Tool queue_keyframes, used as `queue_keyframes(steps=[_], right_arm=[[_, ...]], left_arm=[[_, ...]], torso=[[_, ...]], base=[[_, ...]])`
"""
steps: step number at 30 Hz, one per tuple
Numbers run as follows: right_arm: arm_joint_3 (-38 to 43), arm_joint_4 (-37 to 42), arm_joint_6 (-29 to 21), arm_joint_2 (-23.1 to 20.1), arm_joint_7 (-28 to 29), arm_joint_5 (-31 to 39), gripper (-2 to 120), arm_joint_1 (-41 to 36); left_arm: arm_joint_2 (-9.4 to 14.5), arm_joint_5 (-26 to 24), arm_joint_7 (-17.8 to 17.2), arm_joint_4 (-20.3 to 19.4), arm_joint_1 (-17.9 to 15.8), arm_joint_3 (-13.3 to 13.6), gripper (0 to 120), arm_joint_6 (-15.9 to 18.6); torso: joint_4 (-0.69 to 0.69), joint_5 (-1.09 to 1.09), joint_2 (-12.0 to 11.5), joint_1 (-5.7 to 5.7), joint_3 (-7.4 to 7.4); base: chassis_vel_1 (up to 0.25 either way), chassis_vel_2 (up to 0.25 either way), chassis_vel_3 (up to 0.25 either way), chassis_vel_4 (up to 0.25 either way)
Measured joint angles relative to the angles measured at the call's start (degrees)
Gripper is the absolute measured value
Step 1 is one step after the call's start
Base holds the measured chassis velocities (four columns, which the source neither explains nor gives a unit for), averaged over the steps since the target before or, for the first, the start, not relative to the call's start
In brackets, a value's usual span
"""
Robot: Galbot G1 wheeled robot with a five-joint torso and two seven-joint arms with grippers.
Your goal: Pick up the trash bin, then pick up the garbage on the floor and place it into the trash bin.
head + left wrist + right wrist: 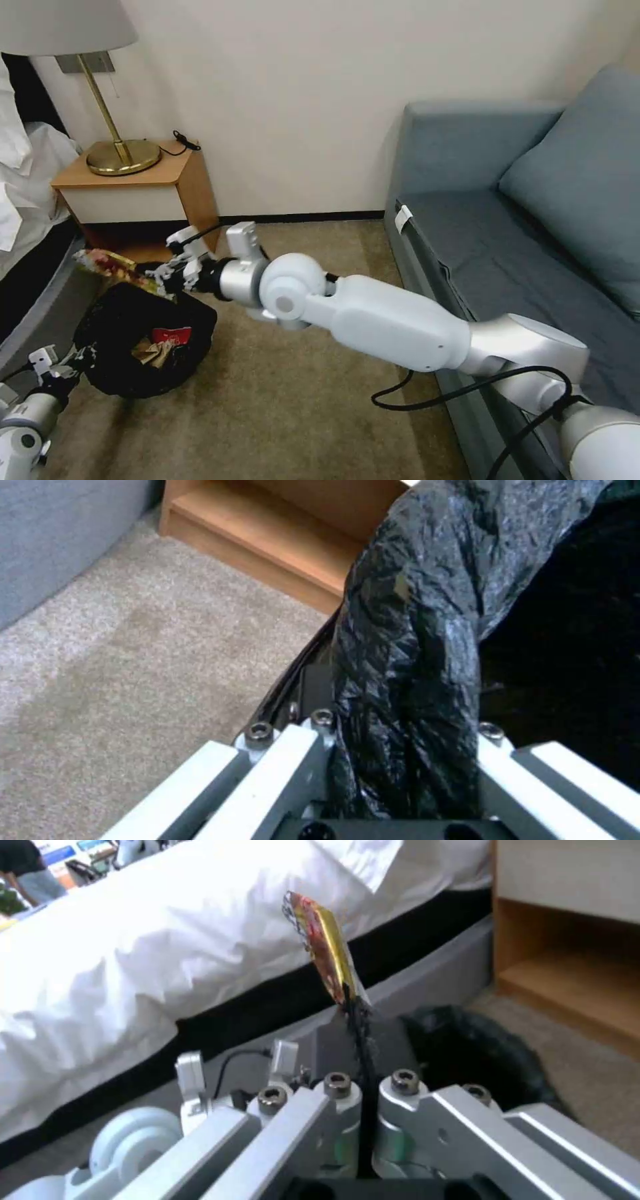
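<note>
— Can you see the round trash bin's white body?
— No, its crinkly black plastic liner [120,313] hides it. The left gripper [70,365] clenches the liner rim at seven o'clock.
— And the right gripper [160,275]?
— Pinched on the shiny gold-brown snack wrapper [110,263], at the bin's twelve o'clock. A red-and-white crushed carton [171,334] and brown crumpled paper [152,352] lie inside; the wooden nightstand [133,190] stands behind.

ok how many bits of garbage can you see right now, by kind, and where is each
gold snack wrapper: 1, pinched in the right gripper above the trash bin
red-and-white carton: 1, inside the bin
brown crumpled paper: 1, inside the bin
total: 3
The left gripper clamps the bin's bag-covered rim.
</note>
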Motion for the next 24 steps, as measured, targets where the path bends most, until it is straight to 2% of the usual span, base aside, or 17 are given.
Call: queue_keyframes(steps=[12, 24], right_arm=[[-3.53, -5.02, 0.42, 4.9, -1.43, -3.12, 0, -2.02], [-6.17, -9.18, 1.31, 5.96, -1.97, -7.6, 0, -5.59]], left_arm=[[-1.85, 1.02, -0.18, -1.6, 0.77, 0.37, 2, 0.26], [-1.93, 0.72, -0.14, -2.1, 2.01, -0.12, 2, 0.25]], torso=[[0.0, 0.01, 0.0, 0.0, 0.0], [0.0, 0.01, 0.0, 0.0, 0.0]], base=[[0.0, 0.0, 0.0, 0.0], [0.0, 0.0, 0.0, 0.0]])
